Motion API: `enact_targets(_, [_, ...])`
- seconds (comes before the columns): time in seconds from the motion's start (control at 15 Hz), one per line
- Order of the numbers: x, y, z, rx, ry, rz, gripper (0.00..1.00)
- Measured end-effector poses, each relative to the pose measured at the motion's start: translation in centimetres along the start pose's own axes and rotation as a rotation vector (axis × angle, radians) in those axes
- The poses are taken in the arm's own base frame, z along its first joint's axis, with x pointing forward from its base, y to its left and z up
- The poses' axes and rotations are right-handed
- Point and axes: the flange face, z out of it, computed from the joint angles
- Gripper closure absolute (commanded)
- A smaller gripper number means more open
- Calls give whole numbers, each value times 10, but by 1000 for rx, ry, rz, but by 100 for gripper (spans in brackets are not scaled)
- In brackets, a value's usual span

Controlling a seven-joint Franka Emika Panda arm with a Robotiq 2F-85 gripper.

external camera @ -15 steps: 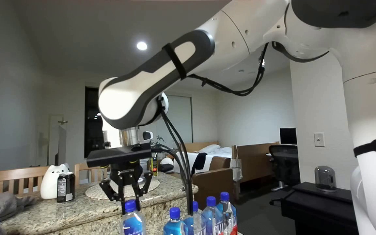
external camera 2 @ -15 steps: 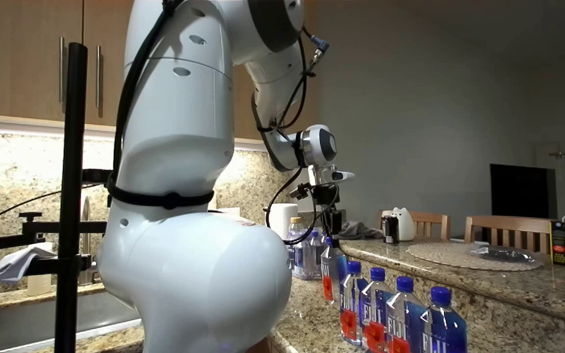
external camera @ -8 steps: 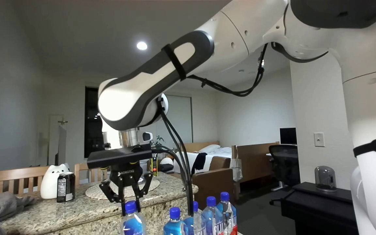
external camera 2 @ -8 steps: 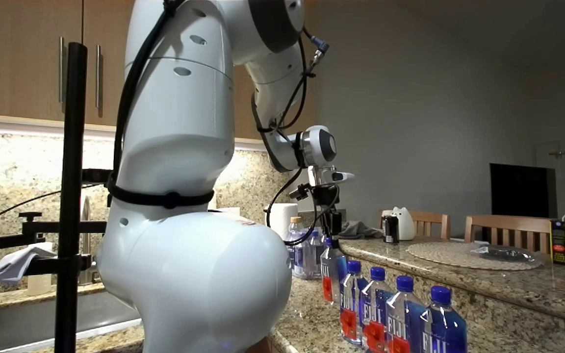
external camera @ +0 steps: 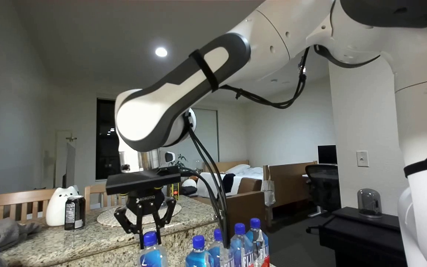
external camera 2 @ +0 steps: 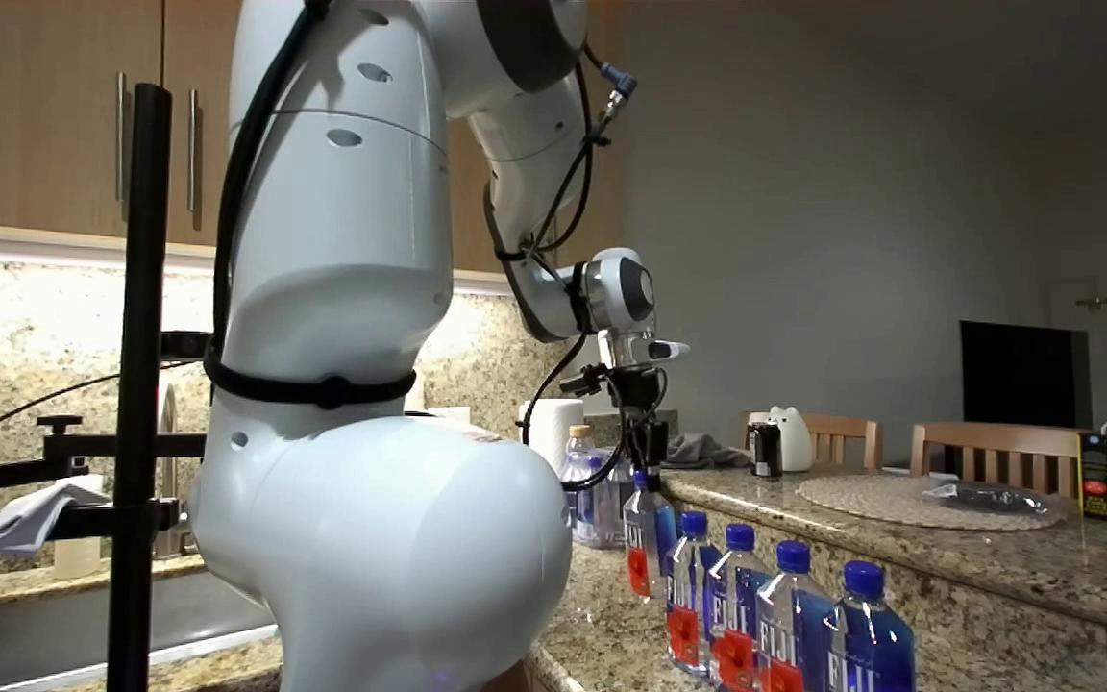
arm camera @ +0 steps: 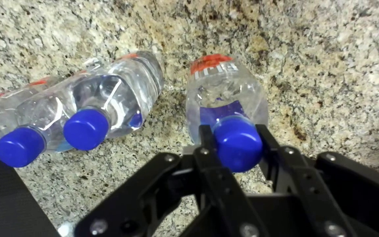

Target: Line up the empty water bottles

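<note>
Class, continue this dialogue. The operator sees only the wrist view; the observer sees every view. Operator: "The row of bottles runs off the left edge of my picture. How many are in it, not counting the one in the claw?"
Observer: Four bottles, in both exterior views.
Operator: Any more that I can't see?
Observer: Yes, more blue-capped bottles stand on the opposite side of the bottle in the claw from those four.
Operator: Anything besides bottles out of my sight?
Observer: Yes, a black can stands on the raised counter.

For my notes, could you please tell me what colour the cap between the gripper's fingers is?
The cap is blue; the wrist view shows it best.
</note>
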Motion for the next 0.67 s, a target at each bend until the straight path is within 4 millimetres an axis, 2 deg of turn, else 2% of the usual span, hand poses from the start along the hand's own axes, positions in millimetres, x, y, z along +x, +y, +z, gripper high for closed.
enact_targets(0.4, [-10, 24, 5, 36, -28, -62, 90])
enact_targets(0.67, [-14, 32, 14, 48, -73, -124, 90])
